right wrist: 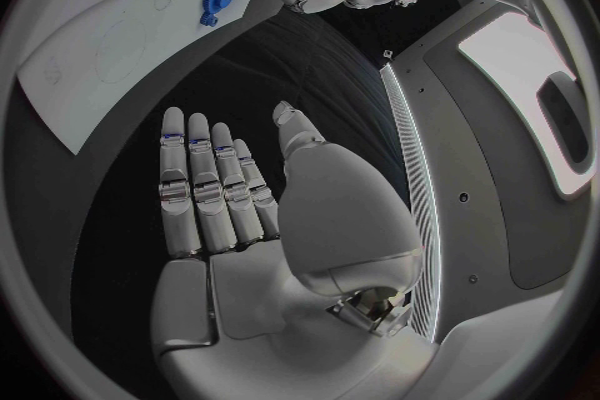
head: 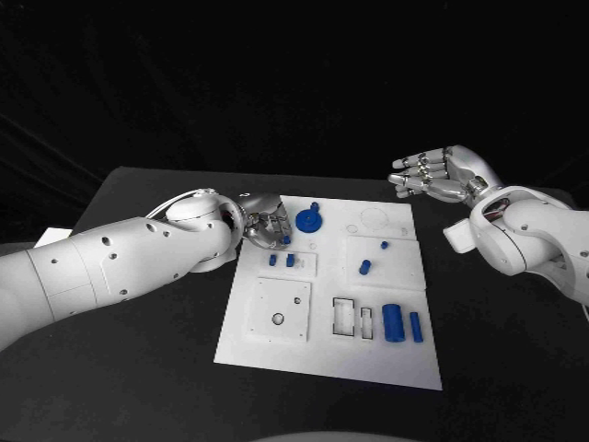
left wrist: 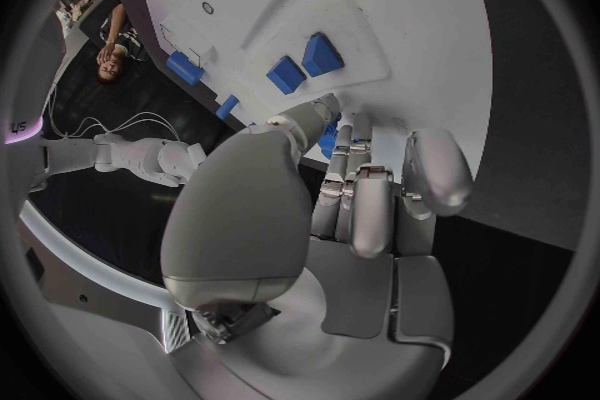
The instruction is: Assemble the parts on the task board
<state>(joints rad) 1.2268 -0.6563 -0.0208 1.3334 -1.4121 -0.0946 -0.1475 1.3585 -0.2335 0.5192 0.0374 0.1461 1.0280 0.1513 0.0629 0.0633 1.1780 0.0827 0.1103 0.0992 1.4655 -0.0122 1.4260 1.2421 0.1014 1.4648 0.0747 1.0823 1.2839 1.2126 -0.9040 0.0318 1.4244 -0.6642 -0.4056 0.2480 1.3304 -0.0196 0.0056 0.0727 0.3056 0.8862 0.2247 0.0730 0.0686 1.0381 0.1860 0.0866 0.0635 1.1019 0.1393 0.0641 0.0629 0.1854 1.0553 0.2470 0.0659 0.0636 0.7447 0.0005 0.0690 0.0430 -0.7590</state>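
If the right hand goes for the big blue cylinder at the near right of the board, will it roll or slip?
The blue cylinder lies on its side on the flat task board, so a sideways push would probably roll it. It looks like smooth, rigid plastic, likely light and a bit slippery between metal fingers. A slimmer blue part lies close beside it and could get knocked.

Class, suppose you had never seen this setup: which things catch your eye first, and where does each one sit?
The white task board lies mid-table, dotted with small blue parts, the blue gear near its far edge standing out. The left robot hand reaches onto the board's far left corner beside that gear, fingers by a small blue part. The right robot hand hovers open beyond the board's far right corner, holding nothing.
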